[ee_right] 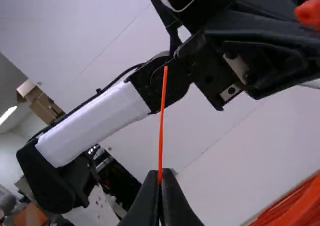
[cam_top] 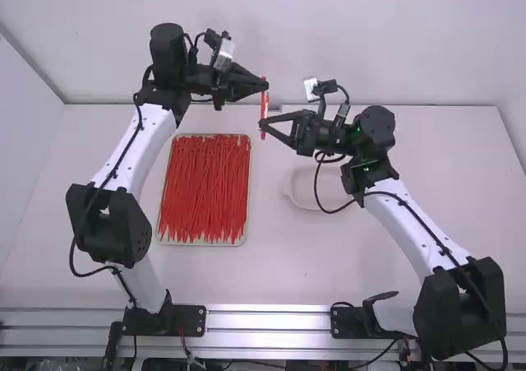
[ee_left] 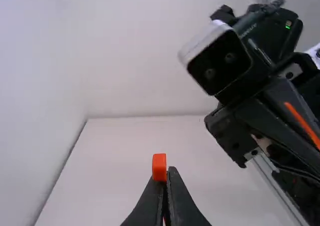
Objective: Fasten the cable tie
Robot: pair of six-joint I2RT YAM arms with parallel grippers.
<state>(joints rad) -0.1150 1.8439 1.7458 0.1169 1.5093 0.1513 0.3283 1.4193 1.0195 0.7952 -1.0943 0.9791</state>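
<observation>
Tie [cam_top: 264,104]: held level in the air over the far middle of the table [cam_top: 460,157], between both grippers | Left gripper [cam_top: 260,83]: clamped on the head [ee_left: 159,165], the far end | Right gripper [cam_top: 262,125]: clamped on the strap [ee_right: 162,121], at the near end | Tray [cam_top: 201,243]: on the table beside the left arm, filled with spare ties [cam_top: 205,188]

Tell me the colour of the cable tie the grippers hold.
Orange-red cable tie, clearest in right wrist view.
</observation>
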